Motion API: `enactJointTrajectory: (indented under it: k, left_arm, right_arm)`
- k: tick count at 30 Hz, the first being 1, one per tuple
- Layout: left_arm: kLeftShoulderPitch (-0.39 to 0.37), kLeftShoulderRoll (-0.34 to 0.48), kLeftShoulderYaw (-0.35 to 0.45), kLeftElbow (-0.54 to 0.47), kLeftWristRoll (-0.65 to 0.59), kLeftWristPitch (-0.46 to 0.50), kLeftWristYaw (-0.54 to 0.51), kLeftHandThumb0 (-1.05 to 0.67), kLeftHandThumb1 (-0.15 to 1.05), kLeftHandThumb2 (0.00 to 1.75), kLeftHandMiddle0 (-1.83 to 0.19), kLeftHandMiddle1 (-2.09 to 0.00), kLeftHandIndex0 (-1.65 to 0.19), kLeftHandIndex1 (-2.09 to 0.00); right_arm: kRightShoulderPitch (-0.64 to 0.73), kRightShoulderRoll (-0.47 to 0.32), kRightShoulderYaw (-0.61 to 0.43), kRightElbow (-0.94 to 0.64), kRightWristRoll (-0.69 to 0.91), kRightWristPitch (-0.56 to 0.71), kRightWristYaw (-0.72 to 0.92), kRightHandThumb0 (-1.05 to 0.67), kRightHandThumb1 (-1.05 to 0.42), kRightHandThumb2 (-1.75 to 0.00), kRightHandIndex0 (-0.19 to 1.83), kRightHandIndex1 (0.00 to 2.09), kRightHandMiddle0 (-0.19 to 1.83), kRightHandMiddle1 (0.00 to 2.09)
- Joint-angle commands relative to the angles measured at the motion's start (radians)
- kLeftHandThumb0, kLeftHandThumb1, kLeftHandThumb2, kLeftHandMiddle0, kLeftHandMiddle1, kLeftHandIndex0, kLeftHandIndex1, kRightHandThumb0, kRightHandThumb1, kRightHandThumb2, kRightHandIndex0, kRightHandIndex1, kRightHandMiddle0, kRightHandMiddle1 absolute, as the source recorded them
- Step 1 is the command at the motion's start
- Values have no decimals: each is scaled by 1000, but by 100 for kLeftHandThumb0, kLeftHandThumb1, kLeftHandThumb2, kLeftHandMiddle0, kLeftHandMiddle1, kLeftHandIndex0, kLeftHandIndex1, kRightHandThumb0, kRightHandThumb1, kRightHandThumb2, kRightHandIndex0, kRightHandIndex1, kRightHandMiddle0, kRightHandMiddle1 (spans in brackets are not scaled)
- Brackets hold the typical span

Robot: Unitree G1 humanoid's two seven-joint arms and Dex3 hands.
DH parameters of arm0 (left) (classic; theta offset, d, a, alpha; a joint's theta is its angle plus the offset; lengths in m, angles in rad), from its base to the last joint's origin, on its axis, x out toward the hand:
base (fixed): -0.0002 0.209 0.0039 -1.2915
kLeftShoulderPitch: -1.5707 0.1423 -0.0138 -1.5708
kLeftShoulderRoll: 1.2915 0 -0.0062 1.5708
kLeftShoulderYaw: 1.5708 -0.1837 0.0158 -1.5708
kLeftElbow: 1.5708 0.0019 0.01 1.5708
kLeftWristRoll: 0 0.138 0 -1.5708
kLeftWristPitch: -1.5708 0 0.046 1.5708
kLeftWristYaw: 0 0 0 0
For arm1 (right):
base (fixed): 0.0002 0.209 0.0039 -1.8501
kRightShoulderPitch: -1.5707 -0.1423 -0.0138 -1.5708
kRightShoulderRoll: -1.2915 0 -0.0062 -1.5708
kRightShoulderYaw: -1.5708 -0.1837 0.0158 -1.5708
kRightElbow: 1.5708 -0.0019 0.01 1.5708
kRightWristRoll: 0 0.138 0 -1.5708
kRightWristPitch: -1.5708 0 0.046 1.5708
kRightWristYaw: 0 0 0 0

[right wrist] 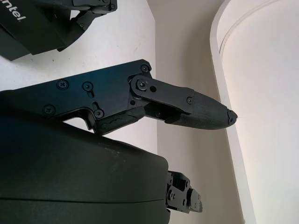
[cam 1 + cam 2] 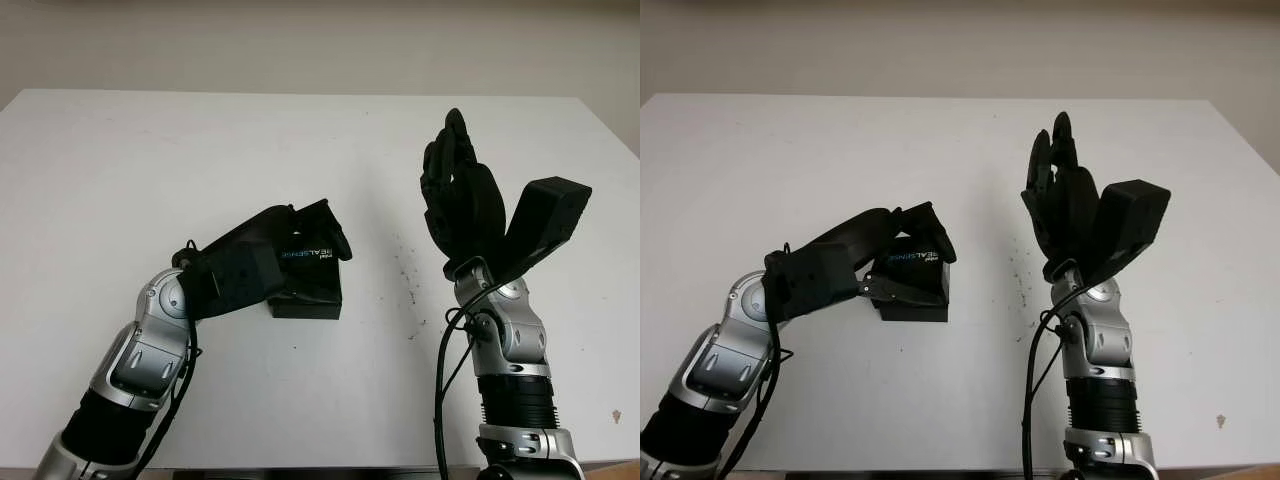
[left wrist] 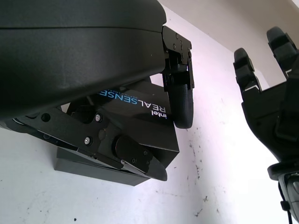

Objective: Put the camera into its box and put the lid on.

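A black lid [image 2: 306, 255] printed "intel REALSENSE" sits tilted over the black box base [image 2: 308, 303], which rests on the white table near the middle. My left hand [image 2: 915, 264] is shut on the lid, with fingers [image 3: 182, 106] over its far edge and the thumb [image 3: 139, 160] under its near edge. The lid hides the inside of the box. To the right of the box, my right hand [image 2: 458, 190] is raised well above the table, open and holding nothing.
The white table [image 2: 150, 160] stretches wide to the left and behind the box. Dark specks [image 2: 407, 275] mark the surface between the box and the right arm. A pale wall stands behind the table's far edge.
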Motion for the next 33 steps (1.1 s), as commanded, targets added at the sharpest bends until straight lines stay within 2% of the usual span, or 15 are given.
enactJointTrajectory:
  k: [1, 7, 17, 21, 25, 28, 30, 31, 33]
  left_arm:
    - [-10, 8, -17, -24, 6, -9, -7, -10, 105, 8, -32, -174, -12, -159]
    - [4, 7, -26, -33, 37, 11, 8, -9, 105, 7, -34, -176, -12, -158]
    - [8, 10, -45, 8, 76, -31, 29, -9, 104, 9, -26, -179, -10, -161]
    - [17, 5, -49, 6, 92, -39, 46, -9, 105, 9, -23, -174, -9, -159]
    - [29, -2, -57, -9, 125, -28, 71, -13, 104, 7, -16, -165, -5, -153]
    - [31, 9, -75, -39, 163, 15, 49, -22, 104, 6, -3, -156, 14, -128]
    - [32, 16, -86, -66, 182, 64, 17, -34, 105, 9, 12, -95, 18, -65]
    - [34, 19, -90, -80, 190, 84, 2, -38, 105, 11, 11, -64, 17, -44]
    - [41, 23, -92, -105, 199, 109, -16, -45, 105, 16, 13, -23, 19, -15]
  right_arm:
    - [-1, -2, 3, 5, -5, -22, 3, -74, -105, -67, -19, 0, -19, 0]
    - [-1, -3, 5, 7, -7, -22, 3, -74, -105, -68, -19, 0, -19, 0]
    - [5, -3, 6, -6, -4, -13, 1, -73, -105, -67, -19, 0, -19, 0]
    - [7, -3, 5, -10, 3, -7, 3, -73, -105, -67, -19, 0, -19, 0]
    - [7, -3, 6, -10, 4, -5, 3, -72, -105, -67, -19, 0, -19, 0]
    - [7, -4, 6, -6, 4, -8, 3, -72, -105, -67, -19, 0, -19, 0]
    - [6, 0, 3, -8, 7, -2, -3, -72, -105, -66, -19, 0, -19, 0]
    - [6, 1, 3, -10, 7, 1, -4, -72, -105, -65, -19, 0, -19, 0]
    - [7, 0, 4, -11, 8, 0, -3, -71, -105, -66, -19, 0, -19, 0]
